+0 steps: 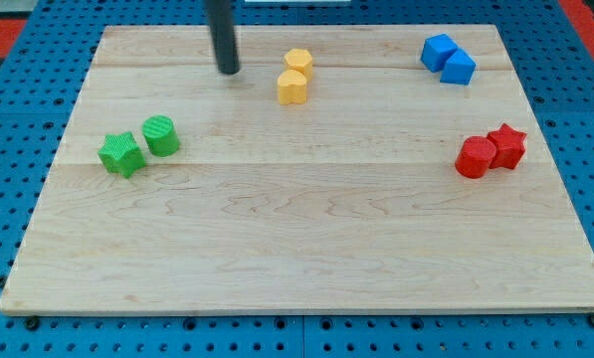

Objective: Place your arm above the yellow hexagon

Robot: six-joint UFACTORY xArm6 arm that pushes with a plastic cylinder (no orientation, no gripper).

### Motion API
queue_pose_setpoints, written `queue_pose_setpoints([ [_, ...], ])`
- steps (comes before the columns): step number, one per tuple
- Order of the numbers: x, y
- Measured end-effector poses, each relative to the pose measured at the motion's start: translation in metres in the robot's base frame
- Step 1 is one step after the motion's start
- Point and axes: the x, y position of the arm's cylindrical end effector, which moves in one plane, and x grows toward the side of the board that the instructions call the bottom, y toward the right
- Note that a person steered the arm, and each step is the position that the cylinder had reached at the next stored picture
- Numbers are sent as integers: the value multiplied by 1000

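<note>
Jaws: this arm has no jaws at all; it ends in a straight dark rod, so nothing opens or closes and nothing is held.
My tip: my tip point(228, 71) rests on the pale wooden worktop point(306, 239), near the view's top edge and a little left of centre, touching no block.
Task thing: the yellow hexagon block point(298, 60) lies to the view's right of my tip and slightly higher; a second yellow block of rounder, unclear shape point(293, 88) sits directly below it, the two touching.
Step in hand: I judge the move is a short slide toward the view's right and a little up, ending just above the hexagon at the view's top.
How to do it well: pass over the upper side of the pair, not straight across, or the rod will push the hexagon away.
Edges: the strip between the hexagon and the top edge of the worktop is narrow, so there is little margin.
Open room: the path between my tip and the yellow pair is free of blocks.
Other blocks: the green star point(121, 154) and green cylinder point(161, 135), the two blue blocks point(448, 59), and the red cylinder point(475, 158) with red star point(506, 145) are all well apart.
</note>
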Motion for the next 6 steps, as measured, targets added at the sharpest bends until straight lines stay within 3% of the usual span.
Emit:
queue_pose_setpoints([
  [2, -38, 44],
  [6, -61, 89],
])
